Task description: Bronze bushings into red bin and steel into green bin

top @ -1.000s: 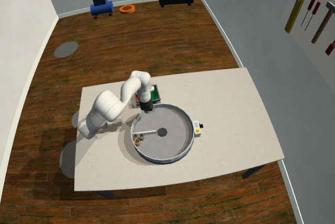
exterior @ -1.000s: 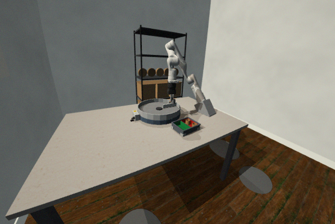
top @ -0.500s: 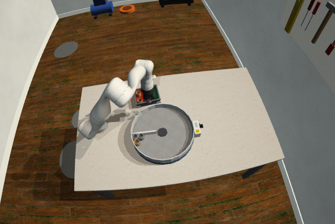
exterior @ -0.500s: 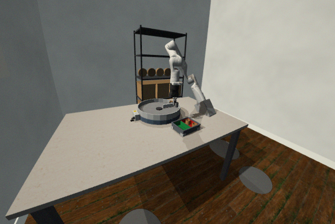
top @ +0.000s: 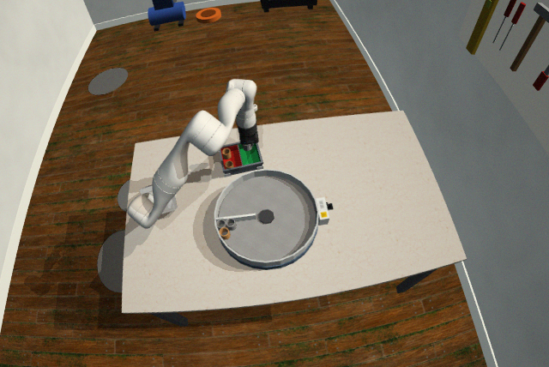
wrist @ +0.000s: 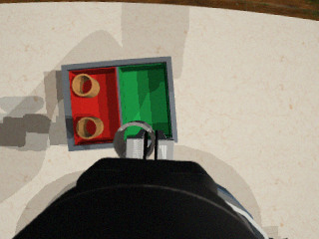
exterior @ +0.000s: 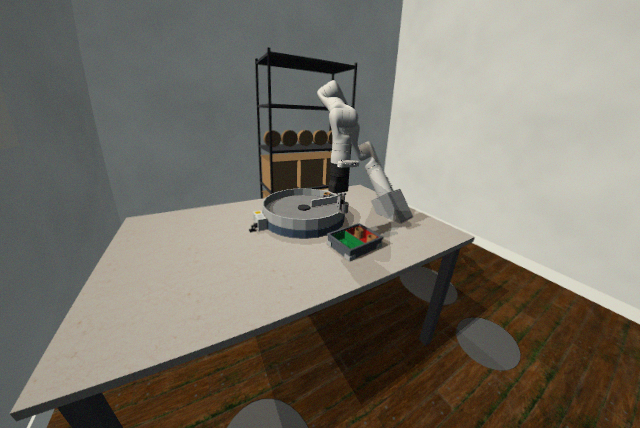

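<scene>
My gripper is shut on a steel bushing, a grey ring held upright between the fingers. It hangs above the near edge of the green bin. The red bin beside it holds two bronze bushings. On the turntable, two steel bushings and one bronze bushing sit together at the left rim, below a white sweep bar.
The two bins share one grey tray beside the turntable. A small white control box sits at the turntable's right side. A black shelf rack stands behind the table.
</scene>
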